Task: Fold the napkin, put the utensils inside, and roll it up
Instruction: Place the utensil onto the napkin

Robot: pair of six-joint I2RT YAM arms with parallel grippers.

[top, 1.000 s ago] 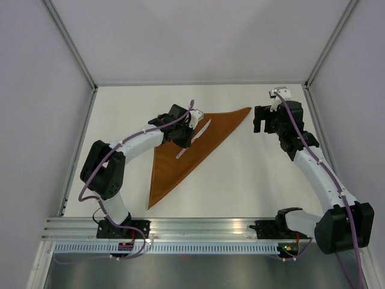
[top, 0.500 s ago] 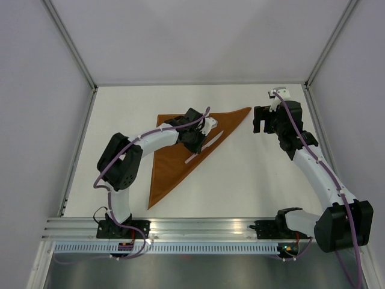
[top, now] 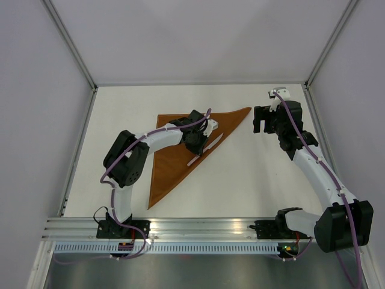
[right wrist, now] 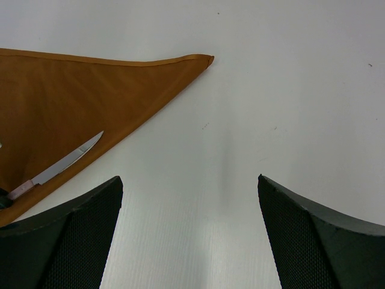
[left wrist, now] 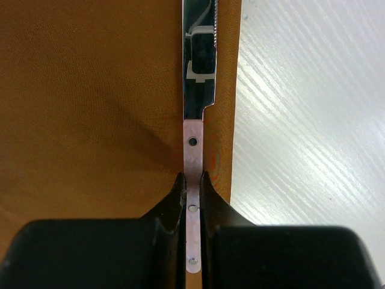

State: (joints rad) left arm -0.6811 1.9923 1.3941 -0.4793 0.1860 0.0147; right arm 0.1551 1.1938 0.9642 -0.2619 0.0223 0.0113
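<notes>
The rust-orange napkin (top: 171,162) lies flat on the white table, folded into a triangle. A knife (top: 209,145) with a pale handle lies along its right slanted edge, blade pointing toward the far right corner. My left gripper (top: 197,152) is shut on the knife handle. In the left wrist view the gripper (left wrist: 192,180) pinches the handle and the blade (left wrist: 197,90) rests on the napkin (left wrist: 90,90) beside its edge. My right gripper (top: 260,120) is open and empty over bare table right of the napkin's tip. The right wrist view shows that gripper (right wrist: 188,177), the napkin (right wrist: 72,90) and the knife (right wrist: 60,165).
The white table (top: 252,174) is bounded by grey walls with metal rails at the left (top: 78,150) and right (top: 322,138). No other utensil shows in any view.
My left gripper has carried the knife to the right, from the napkin's upper middle to its right slanted edge. The right arm has not moved.
</notes>
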